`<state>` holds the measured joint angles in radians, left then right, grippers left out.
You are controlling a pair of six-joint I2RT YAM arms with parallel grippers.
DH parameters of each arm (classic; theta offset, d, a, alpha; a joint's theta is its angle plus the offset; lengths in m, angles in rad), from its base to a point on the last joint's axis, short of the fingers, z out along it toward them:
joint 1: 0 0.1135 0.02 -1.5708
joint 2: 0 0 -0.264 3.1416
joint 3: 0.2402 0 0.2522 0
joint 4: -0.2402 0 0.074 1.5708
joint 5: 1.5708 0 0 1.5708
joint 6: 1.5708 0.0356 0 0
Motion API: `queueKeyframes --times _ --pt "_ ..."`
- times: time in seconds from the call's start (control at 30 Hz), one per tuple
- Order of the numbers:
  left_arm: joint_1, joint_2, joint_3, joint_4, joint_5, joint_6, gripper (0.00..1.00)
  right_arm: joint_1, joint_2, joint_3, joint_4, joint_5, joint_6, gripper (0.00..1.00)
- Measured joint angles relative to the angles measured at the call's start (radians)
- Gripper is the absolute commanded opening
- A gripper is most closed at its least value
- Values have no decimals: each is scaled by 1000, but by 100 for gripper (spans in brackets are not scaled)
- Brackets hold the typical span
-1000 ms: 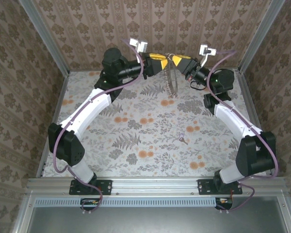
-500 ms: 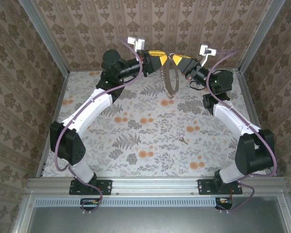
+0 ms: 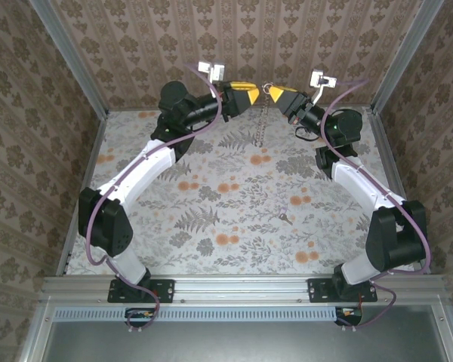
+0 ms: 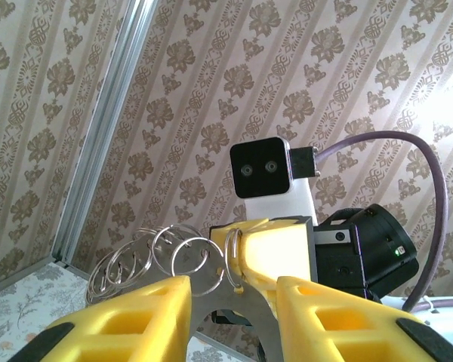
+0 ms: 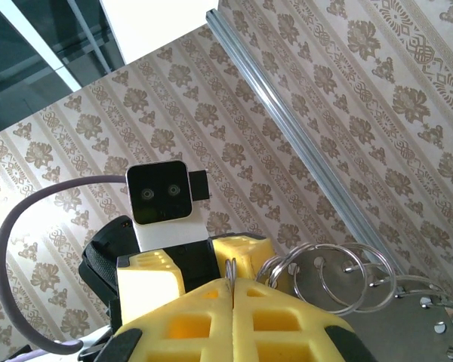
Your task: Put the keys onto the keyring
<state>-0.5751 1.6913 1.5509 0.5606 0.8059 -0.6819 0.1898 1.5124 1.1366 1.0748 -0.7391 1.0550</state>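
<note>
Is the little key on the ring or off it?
Off. The key lies on the table, far from the ring hanging from the right claw.

keyring (image 3: pixel 261 124): a second ago it hung below the pincers as a wide, open oval loop; now its sides have drawn together into one narrow strand over the far part of the desk (image 3: pixel 211 204).
left pincer (image 3: pixel 251 93): backed off slightly to the left, so the gap to the right pincer (image 3: pixel 273 92) is wider.
</note>
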Motion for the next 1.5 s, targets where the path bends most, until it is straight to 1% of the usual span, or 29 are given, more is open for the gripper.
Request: queueKeyframes --times 0.63,0.83,1.03,1.17,1.37,1.5 --pt "-21 37 43 -1 19 -3 33 0 4 0 0 0 0 0" --pt "-25 52 62 -2 19 -7 29 0 6 -3 1 0 0 0" --pt "-29 68 72 -4 21 -7 28 0 6 -7 2 0 0 0" --pt "-33 68 73 -7 20 -7 24 0 6 -7 3 -1 0 0" --pt "-33 75 76 -11 19 -7 14 0 6 -9 13 -1 0 0" --pt "-33 79 78 -13 19 -7 12 0 6 -14 17 -1 0 0"
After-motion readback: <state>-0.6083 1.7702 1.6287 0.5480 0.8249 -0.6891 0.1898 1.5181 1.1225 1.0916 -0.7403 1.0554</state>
